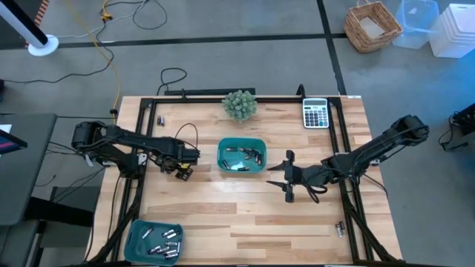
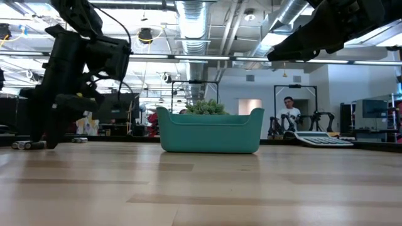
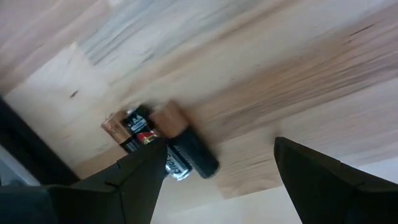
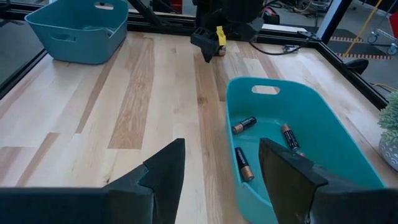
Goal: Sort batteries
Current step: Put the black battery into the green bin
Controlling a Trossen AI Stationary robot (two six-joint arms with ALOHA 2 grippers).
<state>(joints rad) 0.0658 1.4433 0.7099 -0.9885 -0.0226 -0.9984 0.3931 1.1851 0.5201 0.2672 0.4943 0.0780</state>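
Note:
A small cluster of copper-and-black batteries (image 3: 163, 144) lies on the wood under my left gripper (image 3: 219, 144), which is open and low over the table, left of the middle teal tray (image 1: 241, 140). The cluster sits by one finger (image 3: 144, 171), which hides part of it. More batteries (image 4: 244, 124) lie flat in that tray (image 4: 239, 93). My right gripper (image 4: 221, 146) is open and hangs just right of the tray (image 1: 287, 176), touching nothing. My left gripper (image 1: 182, 169) also shows in the right wrist view (image 4: 208, 37). My left gripper points down at the table with its fingers apart. One finger's tip (image 3: 152, 163) overlaps a battery's silvery end (image 3: 177, 171). I cannot tell whether it touches that battery. The batteries lie flat on the wood.
A second teal tray (image 1: 137, 230) with several batteries (image 1: 163, 241) sits at the near left corner. A calculator (image 1: 315, 113) and a small plant (image 1: 240, 104) stand along the far edge. Loose cells (image 2: 28, 144) lie far left. A person (image 2: 290, 113) stands in the room behind.

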